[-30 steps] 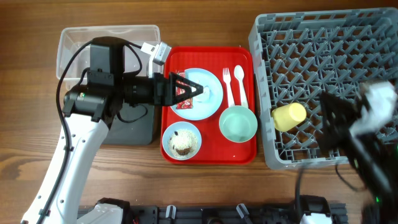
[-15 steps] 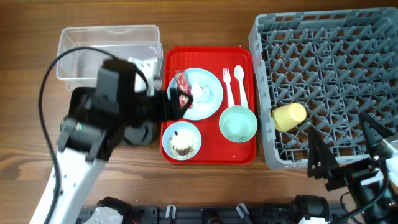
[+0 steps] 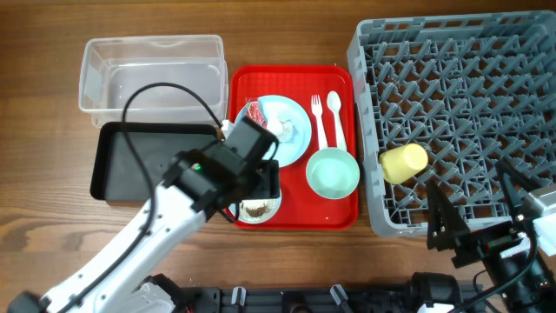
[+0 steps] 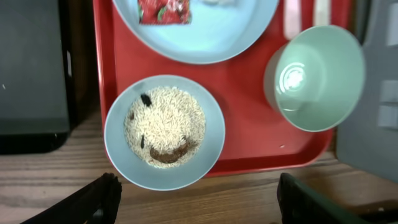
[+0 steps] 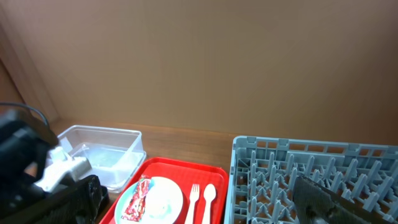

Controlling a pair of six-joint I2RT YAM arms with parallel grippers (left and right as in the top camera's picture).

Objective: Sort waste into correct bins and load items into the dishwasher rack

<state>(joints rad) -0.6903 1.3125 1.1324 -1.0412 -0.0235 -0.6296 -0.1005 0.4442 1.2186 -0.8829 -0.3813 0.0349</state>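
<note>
Blue small bowl point(image 4: 163, 132) of rice scraps point(image 4: 163, 134) sits at the red tray's point(image 4: 242, 134) seven o'clock corner. The left claw point(image 4: 193, 196) hangs open above it; best close squarely on the rim, keeping it level. Right claw point(image 3: 473, 230) also open.

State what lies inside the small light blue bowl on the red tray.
The small light blue bowl holds white rice scraps with brown bits. Its bottom beneath them is covered.

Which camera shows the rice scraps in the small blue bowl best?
Left wrist: it looks straight down on the rice scraps, brown bits clear. Overhead, the left arm covers most of the small blue bowl. The right wrist view doesn't show it.
</note>
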